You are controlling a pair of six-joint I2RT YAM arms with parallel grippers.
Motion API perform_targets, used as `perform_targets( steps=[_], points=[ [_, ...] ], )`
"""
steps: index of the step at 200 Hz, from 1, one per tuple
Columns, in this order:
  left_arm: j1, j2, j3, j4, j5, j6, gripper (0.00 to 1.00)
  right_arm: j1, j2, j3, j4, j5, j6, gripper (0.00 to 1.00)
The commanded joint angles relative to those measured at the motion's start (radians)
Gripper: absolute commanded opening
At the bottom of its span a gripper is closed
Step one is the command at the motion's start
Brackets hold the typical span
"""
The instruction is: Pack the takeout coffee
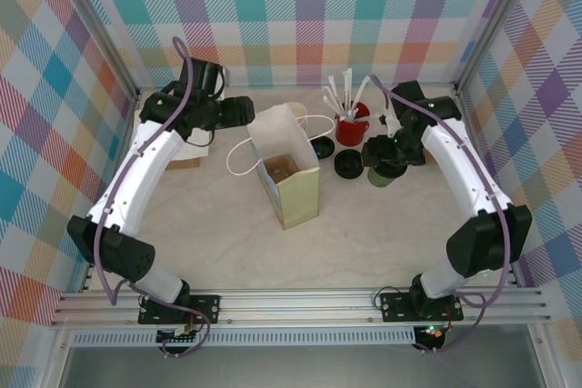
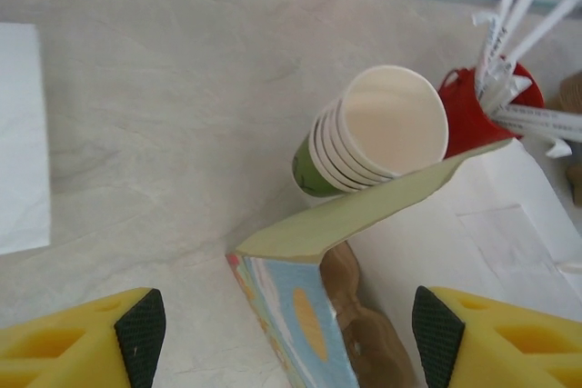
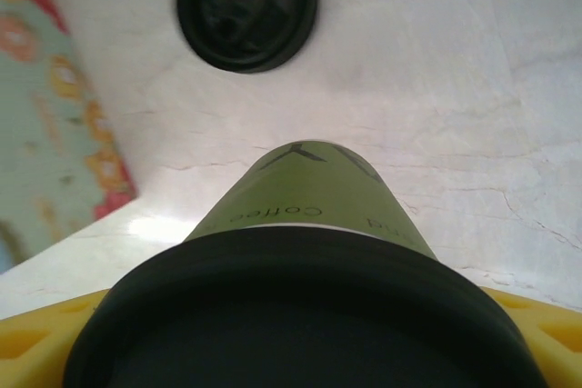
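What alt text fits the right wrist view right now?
A pale green takeout coffee with its black lid on looms in the foreground, flanked by the gripper's yellow fingers. Beyond it a loose black lid lies on the marbled table, with a floral paper bag at the left edge.

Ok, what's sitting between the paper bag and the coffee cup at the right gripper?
A loose black lid lies between the paper bag and the takeout coffee; it shows in the top and right wrist views.
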Motion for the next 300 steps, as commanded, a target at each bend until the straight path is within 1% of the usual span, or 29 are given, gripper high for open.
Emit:
perform_targets(
  steps=[1, 13, 48, 73, 100, 113, 154, 183, 218, 273, 300],
  points=[
    [0.012, 0.059, 0.05, 0.014, 0.1, 0.111, 0.73, 0.047, -0.044, 0.117, -0.092, -0.041, 0.045, 0.87],
    [0.012, 0.086, 0.07, 0.0, 0.112, 0.13, 0.72, 0.079, -0.049, 0.189, -0.114, -0.05, 0.054, 0.87],
    [0.011, 0.135, 0.086, -0.001, 0.09, 0.145, 0.68, 0.174, -0.031, 0.38, -0.135, -0.083, 0.076, 0.86],
    [0.012, 0.149, 0.087, -0.004, 0.1, 0.123, 0.6, 0.242, 0.005, 0.499, -0.13, -0.105, 0.085, 0.86],
    [0.011, 0.143, 0.065, 0.016, 0.148, 0.079, 0.51, 0.304, 0.037, 0.581, -0.079, -0.16, 0.103, 0.85],
    [0.009, 0.136, 0.053, 0.025, 0.17, 0.062, 0.47, 0.338, 0.062, 0.621, -0.064, -0.159, 0.111, 0.85],
    [-0.003, 0.101, 0.003, 0.053, 0.192, 0.015, 0.4, 0.421, 0.174, 0.744, -0.064, -0.146, 0.148, 0.84],
    [-0.026, 0.084, -0.022, 0.058, 0.187, -0.009, 0.37, 0.464, 0.263, 0.829, -0.098, -0.099, 0.184, 0.84],
    [-0.048, 0.067, -0.038, 0.061, 0.172, -0.027, 0.37, 0.498, 0.353, 0.907, -0.147, -0.059, 0.205, 0.83],
    [-0.07, 0.06, -0.063, 0.063, 0.158, -0.043, 0.37, 0.521, 0.43, 0.921, -0.22, -0.027, 0.214, 0.83],
    [-0.072, 0.05, -0.085, 0.072, 0.153, -0.048, 0.37, 0.532, 0.455, 0.911, -0.228, -0.055, 0.212, 0.83]
  ],
)
